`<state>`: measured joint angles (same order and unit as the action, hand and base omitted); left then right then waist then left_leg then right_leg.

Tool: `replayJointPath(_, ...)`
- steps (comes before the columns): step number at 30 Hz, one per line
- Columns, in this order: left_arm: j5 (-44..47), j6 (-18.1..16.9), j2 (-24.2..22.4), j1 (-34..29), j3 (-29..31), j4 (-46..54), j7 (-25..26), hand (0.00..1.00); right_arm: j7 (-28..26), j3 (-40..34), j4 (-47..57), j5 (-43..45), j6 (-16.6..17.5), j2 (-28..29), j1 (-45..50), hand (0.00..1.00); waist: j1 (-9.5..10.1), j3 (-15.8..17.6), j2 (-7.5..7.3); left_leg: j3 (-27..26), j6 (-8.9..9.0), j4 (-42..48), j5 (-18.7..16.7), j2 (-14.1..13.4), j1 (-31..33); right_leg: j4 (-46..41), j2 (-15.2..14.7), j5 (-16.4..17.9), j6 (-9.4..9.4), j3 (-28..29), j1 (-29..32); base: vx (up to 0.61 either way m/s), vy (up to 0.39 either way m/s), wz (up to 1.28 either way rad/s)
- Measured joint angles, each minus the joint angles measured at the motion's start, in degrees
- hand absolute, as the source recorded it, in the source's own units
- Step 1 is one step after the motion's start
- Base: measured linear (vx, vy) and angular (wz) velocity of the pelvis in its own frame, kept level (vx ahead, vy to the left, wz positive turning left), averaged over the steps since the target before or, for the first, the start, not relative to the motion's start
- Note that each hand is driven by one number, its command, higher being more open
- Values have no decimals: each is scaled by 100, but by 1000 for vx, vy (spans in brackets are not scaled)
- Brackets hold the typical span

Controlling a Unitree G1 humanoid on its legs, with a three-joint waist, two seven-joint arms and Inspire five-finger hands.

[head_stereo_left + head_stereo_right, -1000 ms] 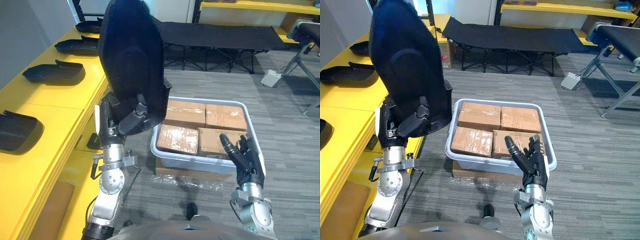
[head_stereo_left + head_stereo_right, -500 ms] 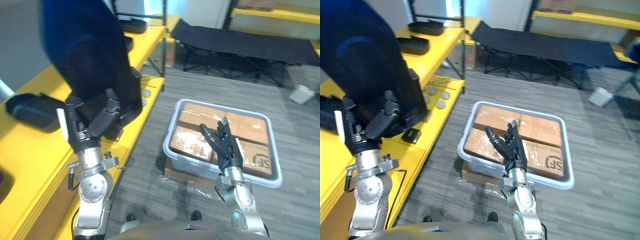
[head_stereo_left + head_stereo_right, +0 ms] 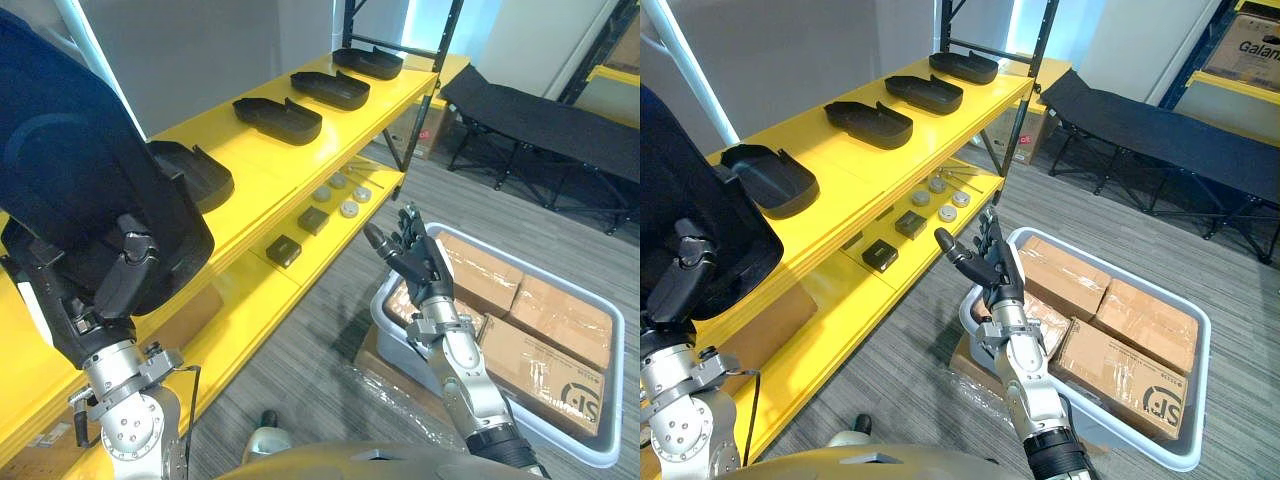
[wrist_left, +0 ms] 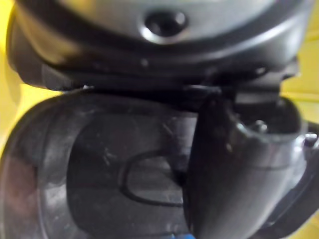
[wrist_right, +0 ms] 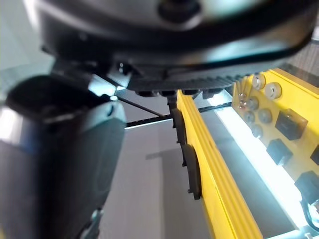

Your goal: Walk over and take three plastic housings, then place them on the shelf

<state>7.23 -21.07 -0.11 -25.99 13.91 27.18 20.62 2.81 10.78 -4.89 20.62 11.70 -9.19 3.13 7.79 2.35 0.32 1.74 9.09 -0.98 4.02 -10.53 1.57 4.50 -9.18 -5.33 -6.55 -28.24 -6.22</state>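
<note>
Left hand (image 3: 112, 292), near left: fingers and thumb curled round the lower edge of a housing (image 3: 80, 190), clamping it. The housing is a large, smooth black plastic shell, rounded like a shield, held upright and raised over the near end of the shelf (image 3: 250, 175). In the left wrist view its glossy surface shows fine scratches and a faint moulded outline.

Right hand (image 3: 415, 255), centre: raised, palm turned left, fingers straight and fanned apart, thumb out, touching nothing. It hangs between the shelf edge and the tub (image 3: 385, 312).

The shelf is yellow and flat-topped, running from near left to far. Shelf housings (image 3: 278, 118): four shallow black shells, hollow side up, in a spaced row along the top board. The lower board (image 3: 250, 290) carries small black blocks (image 3: 283, 249) and round silver discs (image 3: 348, 208).

The tub is grey plastic with rounded corners, on a cardboard box on the striped grey carpet (image 3: 320, 340) at right, packed with taped cardboard boxes (image 3: 560, 320). A black fabric cot (image 3: 540, 110) stands far right.
</note>
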Motion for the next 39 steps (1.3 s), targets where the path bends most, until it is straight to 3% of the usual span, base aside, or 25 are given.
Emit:
replayJointPath(4, -130, 1, -8, -85, 68, 0, -111, 0, -82, -5, -22, 9, -140, 0, 129, 100, -37, 5, 23, -67, -96, 116, -22, 8, 137, -3, -13, 14, 19, -144, -44, 0, 0, 12)
replayJointPath(5, -131, 4, -3, -76, 67, 0, -156, 0, -102, -20, -22, 10, -141, 0, 172, 100, -60, 6, 19, -150, -189, 151, -2, 11, 201, -3, -29, 22, 16, -241, -64, -6, 0, 73)
replayJointPath(6, -150, 15, 5, -40, 63, -2, -288, 0, -124, -68, -21, 1, -157, 1, 273, 100, -142, 11, 4, -494, -443, 262, 41, -13, 353, -7, -89, 49, -14, -496, -138, 3, 8, 110)
replayJointPath(7, -251, 18, 2, 5, 45, -11, -389, 0, -124, -145, -21, -15, -213, -9, 377, 100, -200, 39, 44, -862, -543, 349, 127, -61, 417, -96, -162, 80, -93, -752, -229, 38, 39, 113)
replayJointPath(10, -275, 10, 3, 64, 43, -16, -487, 0, -110, -257, -124, -690, -287, -68, 440, 100, -110, 101, 130, -909, -339, 219, 292, 70, 371, -376, -375, 231, -204, -922, -264, 41, 100, 57)
replayJointPath(14, -203, 10, 28, 128, 24, -16, -596, 0, -215, -294, -111, -645, -284, -22, 447, 100, -115, 165, 47, -914, -362, 77, 283, 213, 348, -796, -623, 520, -275, -914, -145, 0, 59, 19)
replayJointPath(16, -60, 13, 193, 273, -14, -38, -823, 0, -209, -457, -90, -672, -263, 43, 473, 100, -247, 242, -28, -759, -389, 84, 298, 312, 401, -1378, -694, 989, -303, -364, 85, -34, 9, 49)
replayJointPath(20, 140, 18, 597, 773, -479, -443, -1168, 0, -64, -966, 181, -667, -139, 44, 932, 100, -573, 339, -47, -28, -482, -17, 499, 675, 432, -2077, -453, 1842, -164, 981, 216, -16, -85, 95)
replayJointPath(23, 160, 30, 604, 814, -775, -530, -1209, 0, -238, -1185, 311, -668, -59, 41, 1088, 100, -645, 407, 50, 179, -429, -18, 684, 681, 531, -2154, -397, 1907, -148, 786, 178, 11, -80, 56)
replayJointPath(29, 144, 128, 562, 810, -890, -532, -969, 0, -642, -1112, 391, -646, 216, 26, 1026, 100, -626, 554, 152, 192, -419, 169, 690, 549, 480, -2184, -229, 1994, -18, 665, -10, -69, -70, 14)
replayJointPath(34, 148, 123, 538, 706, -812, -525, -915, 0, -545, -1007, 697, -610, 464, 26, 962, 100, -484, 675, 185, 112, -460, 338, 517, 526, 600, -2363, -272, 2214, -12, 586, 5, -115, -12, 15)
replayJointPath(38, 176, 102, 495, 706, -390, -434, -985, 0, -33, -1039, 827, -1046, 632, 49, 679, 100, -433, 755, 18, -7, -571, 837, 280, 778, 872, -2330, -526, 2293, -105, 491, -83, 61, 120, 29)
replayJointPath(39, 210, 82, 498, 708, -234, -339, -1037, 0, 166, -1105, 851, -1118, 661, 59, 616, 100, -387, 733, -130, -42, -634, 1081, 77, 957, 973, -2279, -655, 2354, -112, 514, -146, 155, 153, 35)
